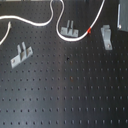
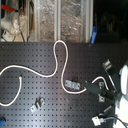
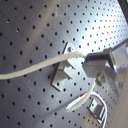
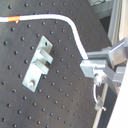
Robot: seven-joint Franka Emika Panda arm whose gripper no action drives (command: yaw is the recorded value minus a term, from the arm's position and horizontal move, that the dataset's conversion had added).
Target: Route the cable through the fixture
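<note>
Second exterior view: tool (image 2: 93,86) clamps the cable (image 2: 62,60) just right of the fixture (image 2: 73,84). Cable's free run leads across the fixture's slot; the feed likely goes toward the second exterior view's left.

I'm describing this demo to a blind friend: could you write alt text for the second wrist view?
A robot gripper holds a white cable that arcs away across a black perforated board and has a short red section just below the gripper. Under the cable, a small metal fixture is bolted to the board.
</note>
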